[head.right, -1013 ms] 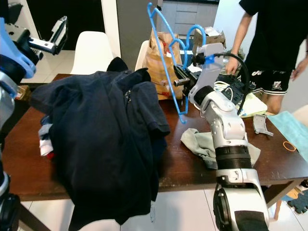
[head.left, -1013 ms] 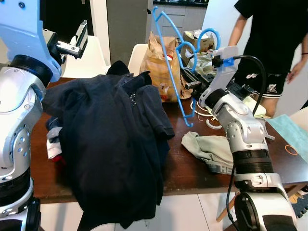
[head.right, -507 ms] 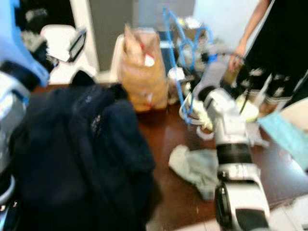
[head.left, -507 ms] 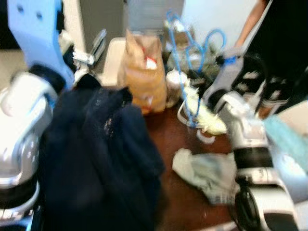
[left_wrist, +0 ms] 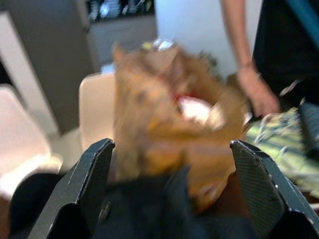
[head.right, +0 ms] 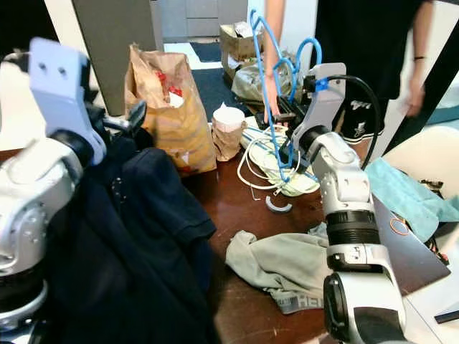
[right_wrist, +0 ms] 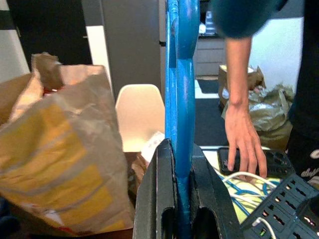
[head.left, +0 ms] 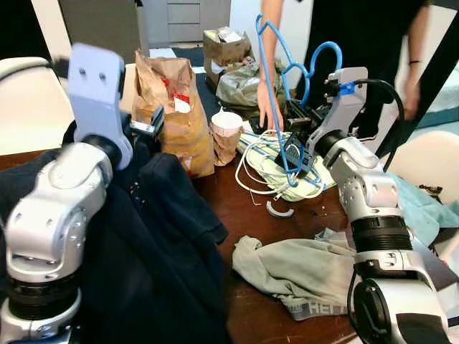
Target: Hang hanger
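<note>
My right gripper is shut on a blue plastic hanger, which stands upright between its fingers. In the eye views that gripper holds the hanger above the cables at the back of the brown table. A dark navy garment lies heaped over the table's left side. At the garment's top edge my left gripper is open; in its wrist view the dark cloth lies between and below the fingers. I cannot tell whether they touch the cloth.
A brown paper bag and a white cup stand behind the garment. A grey garment lies front right. Cables and a power strip sit under the hanger. A person's hand reaches there. A white chair stands left.
The whole view has swung right and moved closer to the table. The right gripper still holds the hanger. A person's hand now rests on the table beside it.
</note>
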Motion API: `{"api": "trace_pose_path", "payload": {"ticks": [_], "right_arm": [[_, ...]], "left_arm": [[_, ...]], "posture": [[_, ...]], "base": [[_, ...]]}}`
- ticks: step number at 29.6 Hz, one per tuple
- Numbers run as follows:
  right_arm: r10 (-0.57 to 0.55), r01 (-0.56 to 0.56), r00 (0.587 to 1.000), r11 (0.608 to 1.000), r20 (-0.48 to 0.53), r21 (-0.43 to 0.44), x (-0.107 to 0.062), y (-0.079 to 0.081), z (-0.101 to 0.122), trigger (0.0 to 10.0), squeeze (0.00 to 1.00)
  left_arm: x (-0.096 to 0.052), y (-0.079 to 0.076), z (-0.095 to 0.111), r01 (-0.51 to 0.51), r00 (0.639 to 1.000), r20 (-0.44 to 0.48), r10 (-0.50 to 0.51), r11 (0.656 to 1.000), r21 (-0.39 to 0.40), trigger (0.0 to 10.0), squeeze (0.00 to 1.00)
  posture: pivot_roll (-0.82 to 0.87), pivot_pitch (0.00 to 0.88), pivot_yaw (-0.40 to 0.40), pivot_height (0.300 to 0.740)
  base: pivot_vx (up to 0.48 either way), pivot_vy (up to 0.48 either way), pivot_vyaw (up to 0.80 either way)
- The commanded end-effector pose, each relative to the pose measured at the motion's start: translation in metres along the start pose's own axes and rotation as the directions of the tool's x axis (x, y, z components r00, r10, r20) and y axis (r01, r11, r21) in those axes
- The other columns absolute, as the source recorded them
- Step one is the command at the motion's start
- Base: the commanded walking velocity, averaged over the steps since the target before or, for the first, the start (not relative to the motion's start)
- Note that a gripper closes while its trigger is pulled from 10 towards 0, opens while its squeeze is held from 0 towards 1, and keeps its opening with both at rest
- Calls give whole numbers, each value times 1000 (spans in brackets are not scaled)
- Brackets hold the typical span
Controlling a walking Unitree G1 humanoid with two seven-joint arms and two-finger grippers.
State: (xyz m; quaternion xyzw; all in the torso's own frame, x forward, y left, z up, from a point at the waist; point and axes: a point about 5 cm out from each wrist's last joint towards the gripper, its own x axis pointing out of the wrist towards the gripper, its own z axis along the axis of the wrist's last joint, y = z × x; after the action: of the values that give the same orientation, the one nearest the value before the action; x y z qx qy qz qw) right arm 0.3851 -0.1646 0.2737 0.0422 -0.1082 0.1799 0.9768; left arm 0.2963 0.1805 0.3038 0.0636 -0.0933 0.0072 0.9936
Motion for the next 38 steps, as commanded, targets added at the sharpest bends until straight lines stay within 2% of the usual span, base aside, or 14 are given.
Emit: {"api": "trace_pose_path", "payload": {"ticks": [1,3,4,7,10,13,16,18,20,21,23,32,34,38], "right_arm": [[5,-5,1000,1000,13,-10,1,1,3,10000,0],[6,-6,1000,1000,13,-13,1,0,4,10000,0],[6,-6,1000,1000,13,-13,1,0,4,10000,0],[5,-5,1000,1000,13,-16,1,-1,3,10000,0],[7,-7,1000,1000,11,-14,1,0,2,10000,0],[11,-11,1000,1000,10,-12,2,1,2,10000,0],[13,-13,1000,1000,10,-10,2,2,2,10000,0],[16,-16,1000,1000,12,-8,3,3,2,10000,0],[19,-18,1000,1000,14,-8,3,3,3,10000,0],[19,-19,1000,1000,14,-9,2,3,4,10000,0],[17,-17,1000,1000,14,-12,2,1,4,10000,0],[18,-18,1000,1000,13,-14,1,2,5,10000,0],[20,-20,1000,1000,12,-14,1,2,5,10000,0],[21,-21,1000,1000,14,-15,2,2,6,10000,0]], "left_arm": [[0,2,-4,-27,999,-24,27,1000,-3,10000,0],[3,4,-3,-57,997,-59,52,994,-88,10000,0],[3,4,-3,-57,997,-59,52,994,-88,10000,0],[6,1,31,-46,998,27,51,983,-180,10000,0],[8,10,60,-84,990,98,104,978,-189,10000,0],[11,23,73,-143,978,126,165,975,-168,10000,0],[16,36,73,-223,966,100,240,962,-158,10000,0],[25,61,55,-393,919,-43,391,909,-138,10000,0],[33,79,22,-515,839,-262,477,852,-96,10000,0],[36,89,3,-562,778,-367,509,825,-47,10000,0],[38,95,-5,-581,751,-404,522,813,-28,10000,0],[56,102,-15,-525,754,-433,494,849,54,10000,0],[61,96,-12,-496,773,-422,474,866,63,10000,0],[75,80,6,-420,846,-345,406,907,37,10000,0]], "posture": [[71,0,-70,740],[65,0,-69,740],[65,0,-69,740],[69,0,-69,740],[79,0,-70,740],[83,0,-72,740],[85,0,-72,740],[80,0,-72,740],[77,0,-73,740],[74,0,-73,740],[72,0,-73,740],[69,0,-76,740],[69,0,-77,740],[66,0,-79,740]], "base": [[0,0,0],[0,0,0],[0,0,0],[0,0,0],[0,0,0],[0,0,0],[0,0,0],[0,0,0],[0,0,0],[0,0,0],[0,0,0],[0,0,0],[0,0,0],[0,0,0]]}}
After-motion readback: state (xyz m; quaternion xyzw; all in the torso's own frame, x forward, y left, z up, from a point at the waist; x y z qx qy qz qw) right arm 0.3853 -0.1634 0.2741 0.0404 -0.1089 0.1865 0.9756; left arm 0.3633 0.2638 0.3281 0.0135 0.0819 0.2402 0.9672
